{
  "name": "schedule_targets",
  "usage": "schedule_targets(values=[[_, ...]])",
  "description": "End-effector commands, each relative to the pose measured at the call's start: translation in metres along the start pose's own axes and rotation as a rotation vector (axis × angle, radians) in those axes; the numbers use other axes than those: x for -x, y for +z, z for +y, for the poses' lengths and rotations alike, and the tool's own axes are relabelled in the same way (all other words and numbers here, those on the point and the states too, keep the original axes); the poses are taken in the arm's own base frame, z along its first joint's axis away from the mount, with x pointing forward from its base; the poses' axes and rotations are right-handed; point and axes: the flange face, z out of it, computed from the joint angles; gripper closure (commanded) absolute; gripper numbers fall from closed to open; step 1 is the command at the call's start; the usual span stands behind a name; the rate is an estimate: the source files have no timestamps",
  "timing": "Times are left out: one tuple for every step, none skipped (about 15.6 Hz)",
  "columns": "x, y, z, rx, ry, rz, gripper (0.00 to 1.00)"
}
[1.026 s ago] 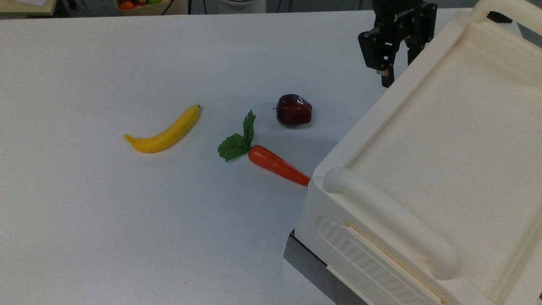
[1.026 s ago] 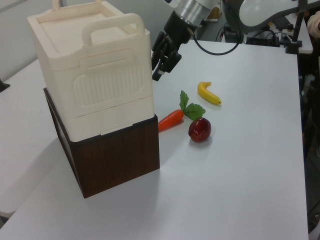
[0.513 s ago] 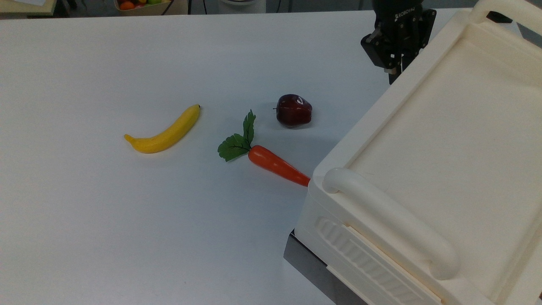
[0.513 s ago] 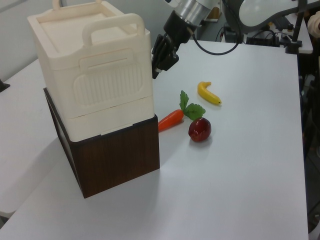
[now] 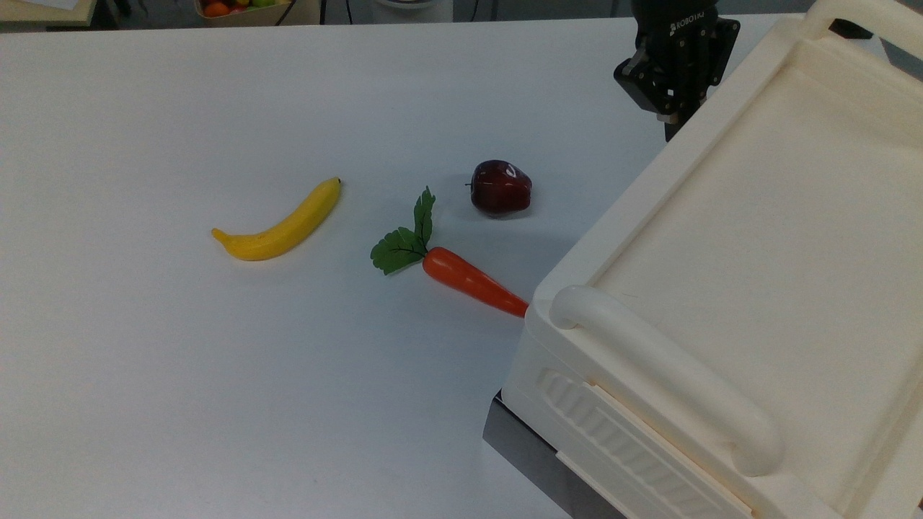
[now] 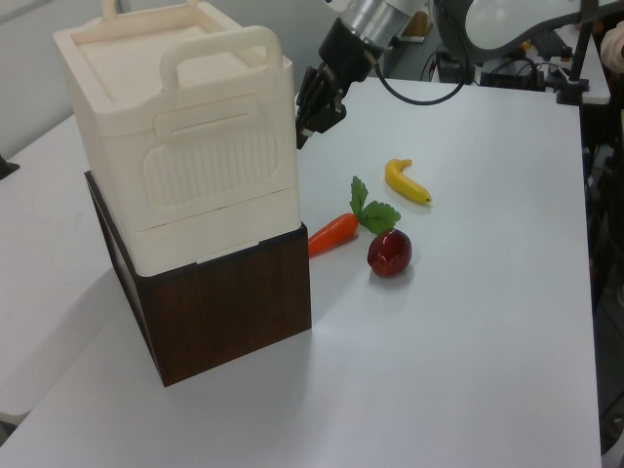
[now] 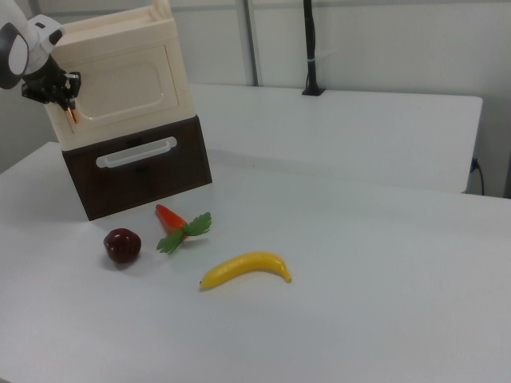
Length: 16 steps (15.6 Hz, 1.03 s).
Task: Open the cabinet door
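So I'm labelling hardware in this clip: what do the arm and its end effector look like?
The end effector is black and blocky, with white lettering printed across its body in the top view. In the left view it hangs from a silver metallic wrist with a black cable looping beside it. In the right view the arm is rounded white casing with a dark joint.

Gripper [image 5: 674, 115] tips were hidden behind the cabinet [image 5: 757, 274] rim in top view. Cabinet was cut off by top view's right and bottom edges. Copper handle [image 7: 71, 114] at gripper [image 7: 64, 96] was too small to tell if clamped.
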Motion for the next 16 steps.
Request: schedule_targets(values=[[-0.003,-0.004,-0.002,-0.005,-0.019,0.004,0.91],[-0.001,-0.006,-0.001,-0.005,-0.019,-0.012,0.91],[0.001,-0.009,-0.002,-0.009,-0.022,-0.03,0.91],[0.005,-0.011,-0.002,-0.013,-0.019,-0.065,0.91],[0.008,-0.011,0.0,-0.016,-0.01,-0.091,0.91],[0.01,-0.013,0.0,-0.016,-0.004,-0.104,0.91],[0.011,-0.014,0.001,-0.015,-0.004,-0.107,0.91],[0.014,-0.012,0.001,-0.01,-0.007,-0.118,0.91],[0.016,-0.014,0.002,-0.001,-0.01,-0.12,0.91],[0.018,-0.013,0.002,-0.002,-0.008,-0.131,0.91],[0.021,-0.013,0.005,0.0,0.0,-0.14,0.89],[0.022,-0.016,0.008,0.0,0.004,-0.15,0.8],[0.025,-0.018,0.012,0.001,0.012,-0.165,0.76],[0.03,-0.019,0.019,-0.001,0.024,-0.197,0.68],[0.035,-0.026,0.029,0.002,0.04,-0.224,0.64],[0.04,-0.031,0.036,0.0,0.055,-0.25,0.54]])
